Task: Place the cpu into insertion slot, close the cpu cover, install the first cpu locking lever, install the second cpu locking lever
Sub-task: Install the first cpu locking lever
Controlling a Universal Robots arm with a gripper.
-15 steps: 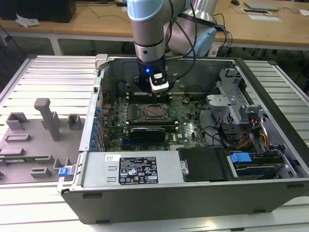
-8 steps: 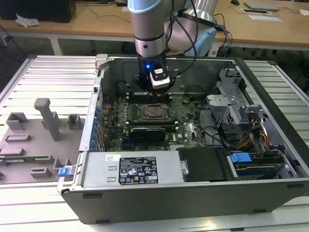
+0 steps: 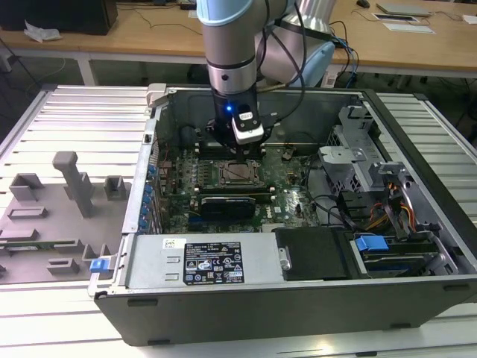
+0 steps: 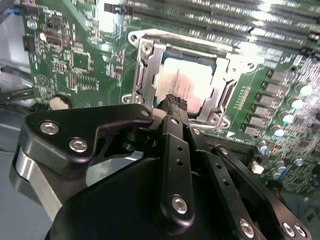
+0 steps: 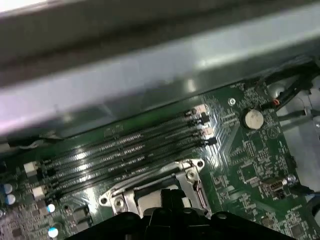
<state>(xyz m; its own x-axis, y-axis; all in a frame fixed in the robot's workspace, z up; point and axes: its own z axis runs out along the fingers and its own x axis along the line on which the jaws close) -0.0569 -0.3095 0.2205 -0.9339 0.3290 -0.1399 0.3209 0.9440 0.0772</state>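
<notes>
Claw (image 4: pixel 172 100) closed, empty, hovering at cpu cover's (image 4: pixel 141 80) edge over seated cpu (image 4: pixel 187 82).

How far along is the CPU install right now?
Done: the cpu sits in the insertion slot with the cpu cover down over it. In hand: nothing visibly; the hand hovers just beside the cover. Whether either locking lever is latched cannot be told.

Open grey metal computer case (image 3: pixel 417 291) on ribbed metal table (image 3: pixel 67 119); grey plastic fixture blocks (image 3: pixel 74 183) at exterior view's left.
</notes>
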